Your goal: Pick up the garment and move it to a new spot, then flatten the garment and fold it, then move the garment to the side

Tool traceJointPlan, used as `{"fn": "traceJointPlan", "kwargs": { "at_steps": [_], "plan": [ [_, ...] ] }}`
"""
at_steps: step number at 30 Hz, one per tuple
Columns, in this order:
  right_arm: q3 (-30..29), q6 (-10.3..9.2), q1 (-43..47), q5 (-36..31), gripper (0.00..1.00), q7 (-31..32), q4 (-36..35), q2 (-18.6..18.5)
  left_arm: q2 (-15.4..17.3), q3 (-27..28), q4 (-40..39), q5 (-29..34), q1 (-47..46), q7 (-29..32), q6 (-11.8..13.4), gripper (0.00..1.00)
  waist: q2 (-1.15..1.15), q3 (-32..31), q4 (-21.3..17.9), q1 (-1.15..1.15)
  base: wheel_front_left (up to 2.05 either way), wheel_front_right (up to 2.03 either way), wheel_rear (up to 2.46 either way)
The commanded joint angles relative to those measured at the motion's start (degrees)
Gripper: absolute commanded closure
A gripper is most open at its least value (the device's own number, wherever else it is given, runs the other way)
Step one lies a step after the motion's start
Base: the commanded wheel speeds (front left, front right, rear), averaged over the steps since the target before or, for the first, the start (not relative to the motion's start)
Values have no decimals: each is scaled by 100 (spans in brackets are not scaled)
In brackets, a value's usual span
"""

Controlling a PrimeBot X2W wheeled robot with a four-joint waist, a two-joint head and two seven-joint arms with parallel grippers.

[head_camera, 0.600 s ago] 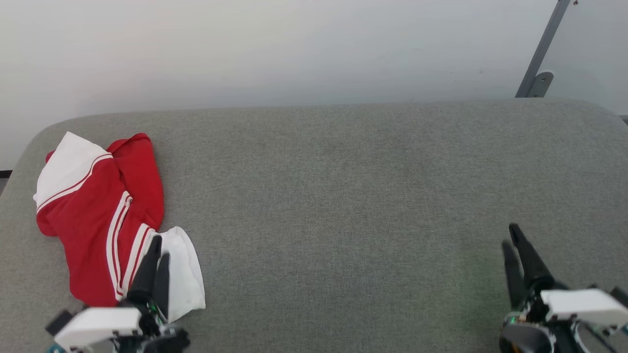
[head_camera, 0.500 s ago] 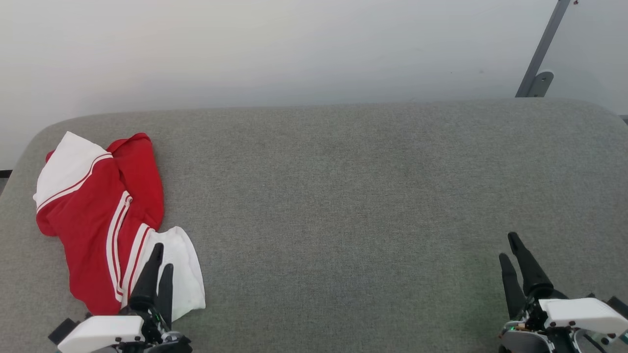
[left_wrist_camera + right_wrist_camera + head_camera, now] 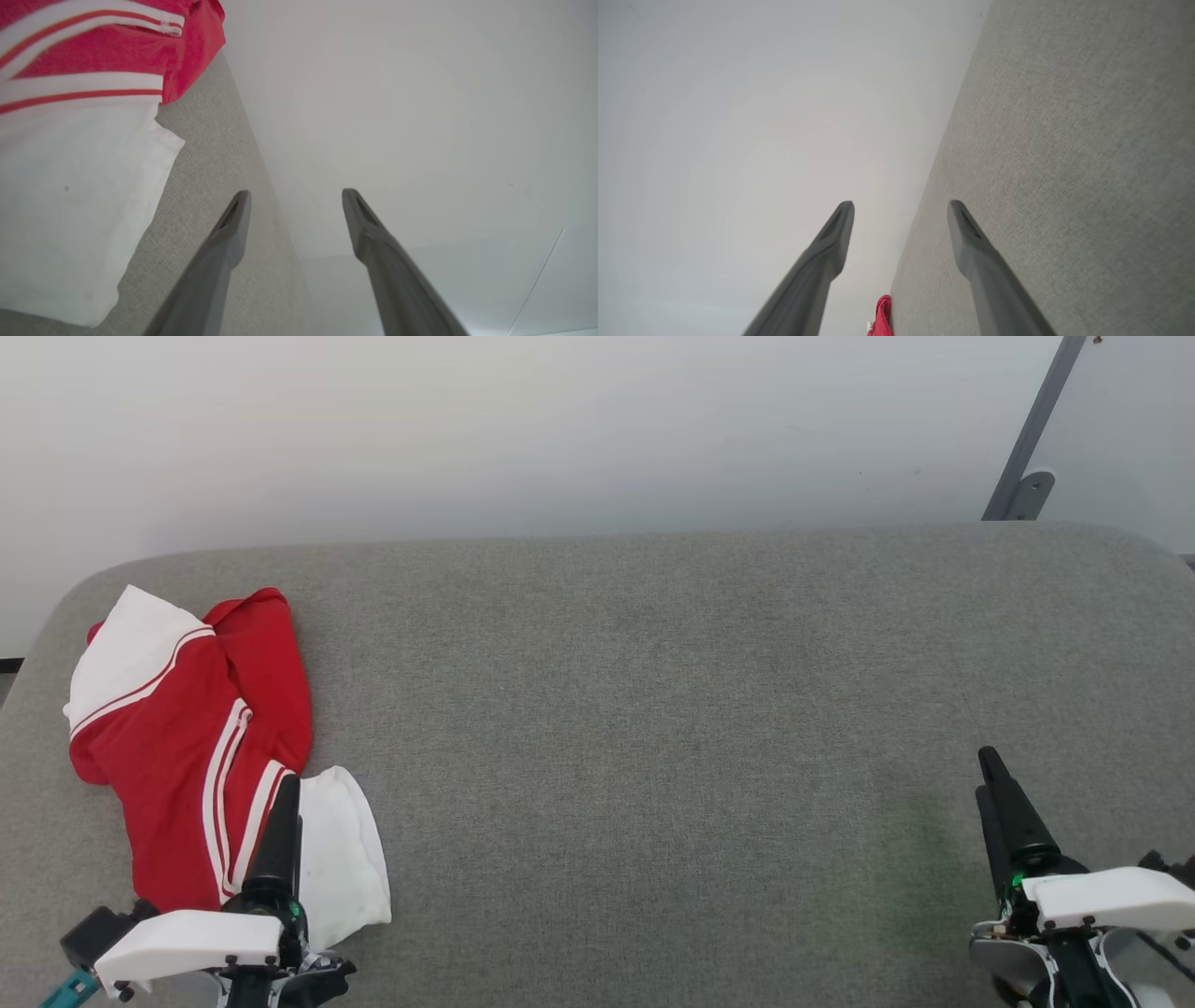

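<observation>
The garment [image 3: 187, 747] lies bunched in a loose heap at the left end of the grey fabric-covered table [image 3: 653, 709], close to the rounded far-left corner. Its body is red. One white sleeve panel shows at the far upper edge of the heap, and a second white panel spreads flat toward the near edge. White-and-red striped bands run between the red cloth and the white. The fabric is folded over itself and creased, not laid flat.

The left hand [image 3: 285, 784] is at the near left, its dark fingers crossing in front of the near white panel in the head view. The left wrist view shows them spread wide with nothing between them, the white panel lying off to one side.

The right hand [image 3: 985, 761] is at the near right over bare table, well apart from the garment, its fingers parted wide and holding nothing.

A pale wall rises behind the table, with a slanted grey metal post [image 3: 1032, 439] at the far right.
</observation>
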Motion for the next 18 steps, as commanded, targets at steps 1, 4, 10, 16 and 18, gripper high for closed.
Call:
{"fn": "traceJointPlan", "kwargs": {
  "at_steps": [1,4,10,16,18],
  "plan": [
    [76,0,-219,-226,0,-82,-62,-116,40,-5,-117,309,-158,-67,5,0,0,2,1,0,0,0,0],
    [169,0,-278,-590,0,-163,-36,-211,16,19,-162,736,-148,-143,15,0,0,4,1,0,0,0,0],
    [254,0,-364,-1327,0,-305,-29,-311,-32,49,-294,1607,-78,-284,90,0,0,6,1,0,0,0,0],
    [180,1,-416,-2033,0,-438,-70,-378,-38,12,-383,2365,-34,-417,154,0,0,11,8,0,0,0,0],
    [126,1,-407,-2288,0,-482,-94,-367,-35,-5,-411,2586,-19,-460,183,0,0,11,10,0,0,0,0]
  ]
}}
